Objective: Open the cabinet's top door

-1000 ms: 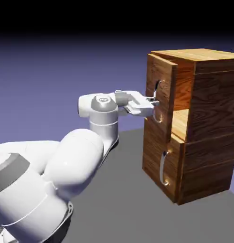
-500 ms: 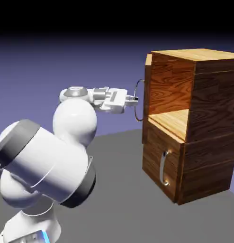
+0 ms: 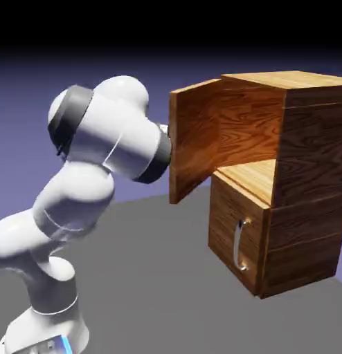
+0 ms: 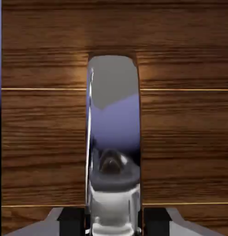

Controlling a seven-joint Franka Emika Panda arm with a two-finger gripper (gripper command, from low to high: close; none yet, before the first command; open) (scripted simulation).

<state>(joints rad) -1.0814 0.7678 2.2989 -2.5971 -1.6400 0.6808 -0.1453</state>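
The cabinet [image 3: 305, 173] of brown grained wood stands at the exterior view's right. Its top door [image 3: 201, 142] is swung wide open toward the arm, and the upper compartment's floor [image 3: 253, 176] shows. The door hides my gripper and the door's handle in the exterior view; only the white arm [image 3: 108, 138] shows, pressed close to the door's outer side. In the hand view the silver handle [image 4: 113, 115] fills the middle against the door's wood [image 4: 42, 129]. My gripper [image 4: 113, 222] is shut on the handle, with a dark fingertip [image 4: 70, 219] on either side of it.
The lower door [image 3: 232, 231] is closed, and its curved metal handle [image 3: 239, 245] faces the arm. The arm's base [image 3: 46, 325] stands at the lower left on the grey table [image 3: 160, 276].
The top door has swung from barely ajar to wide open. The arm pulled back to the left with it, its elbow rising, and the hand went out of sight behind the door.
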